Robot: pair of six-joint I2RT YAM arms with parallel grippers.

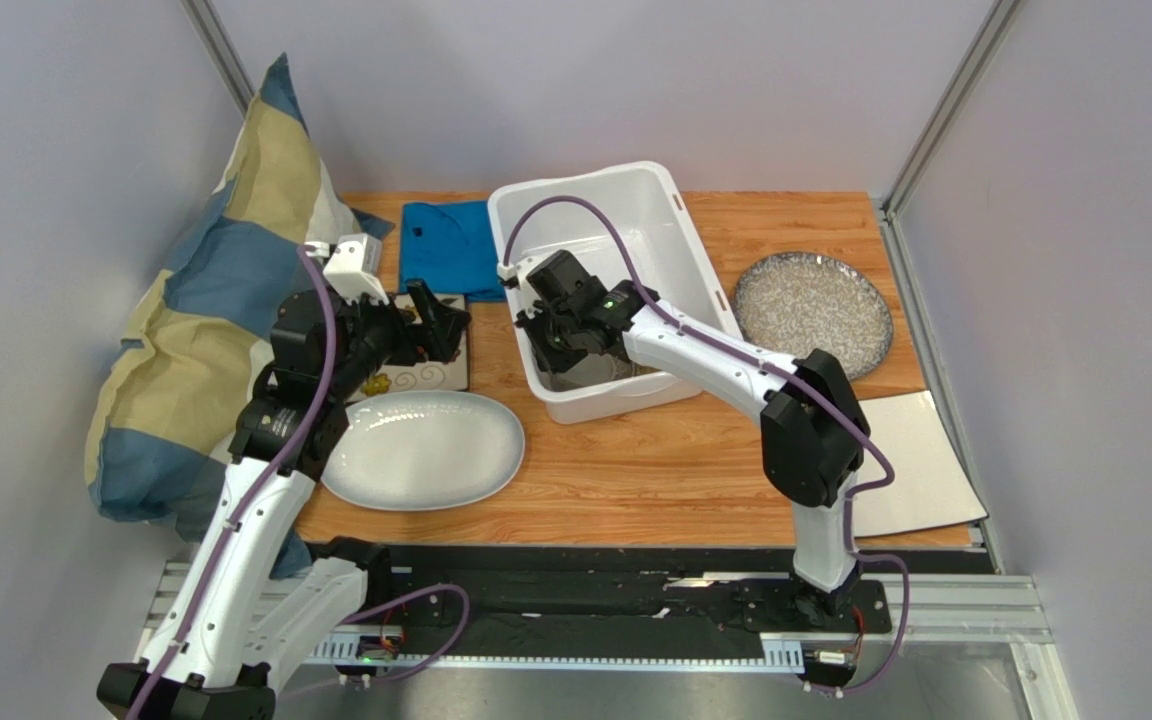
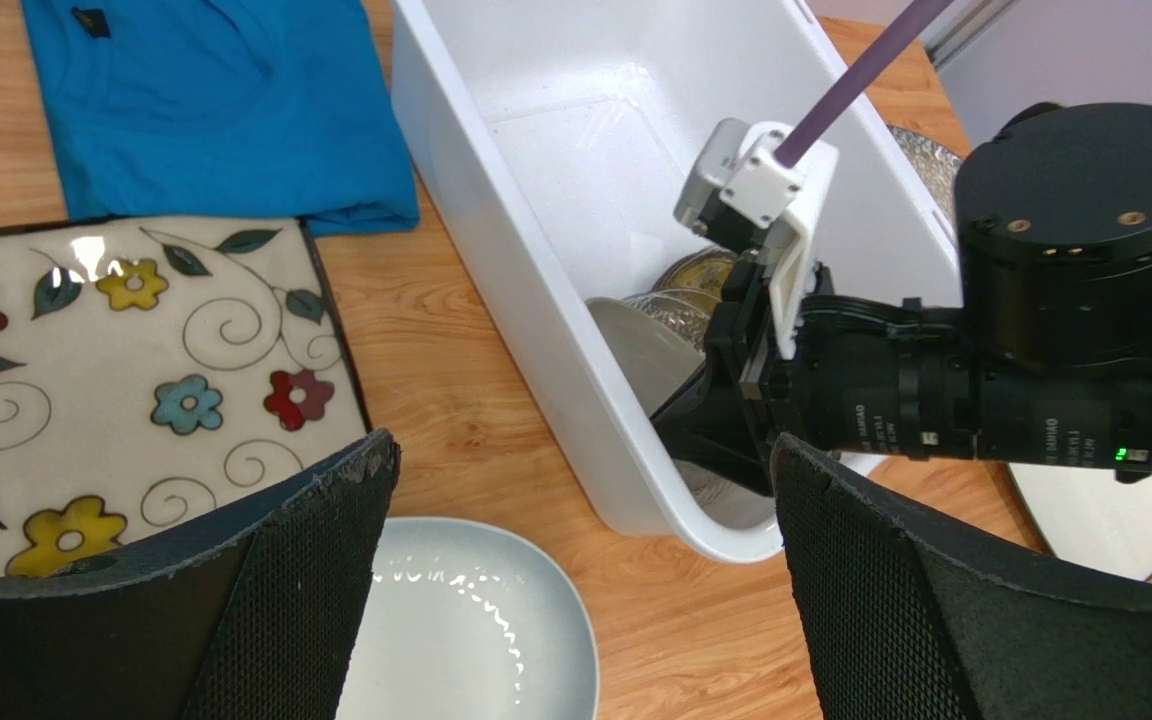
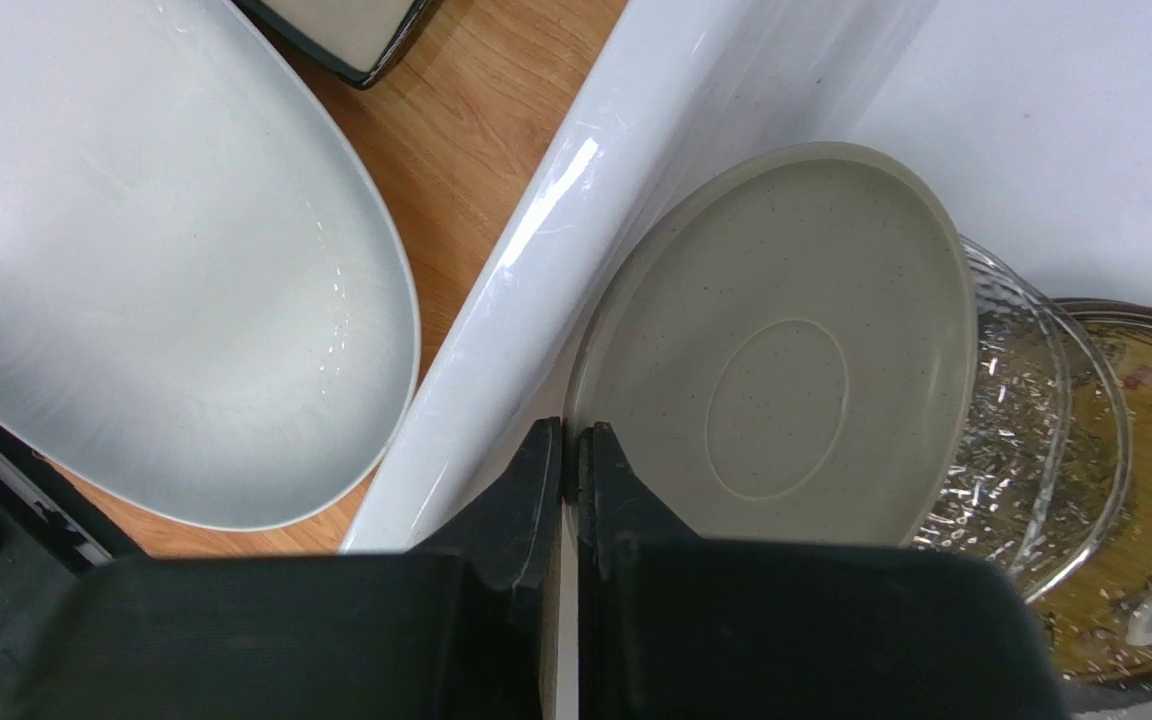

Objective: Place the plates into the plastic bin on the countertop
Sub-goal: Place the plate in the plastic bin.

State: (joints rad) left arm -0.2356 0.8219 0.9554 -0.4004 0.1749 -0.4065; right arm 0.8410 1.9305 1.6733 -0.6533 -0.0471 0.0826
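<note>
The left pincer [image 1: 432, 327] hangs with fingers spread wide over the floral square plate [image 2: 132, 375], at 9 o'clock from the plastic bin [image 1: 657, 210] on the wooden surface [image 1: 657, 465]. A white oval platter [image 1: 425, 447] lies at the bin's 7 o'clock and a folded blue cloth [image 1: 450, 248] at its 10 o'clock. Inside the bin, the right pincer [image 3: 570, 450], fingers pressed together, meets the rim of a small grey plate [image 3: 793, 360] leaning on glass plates [image 3: 1010, 405]. A grey-speckled round plate [image 1: 812, 312] sits at 3 o'clock and a white square plate [image 1: 913, 465] at 4 o'clock.
</note>
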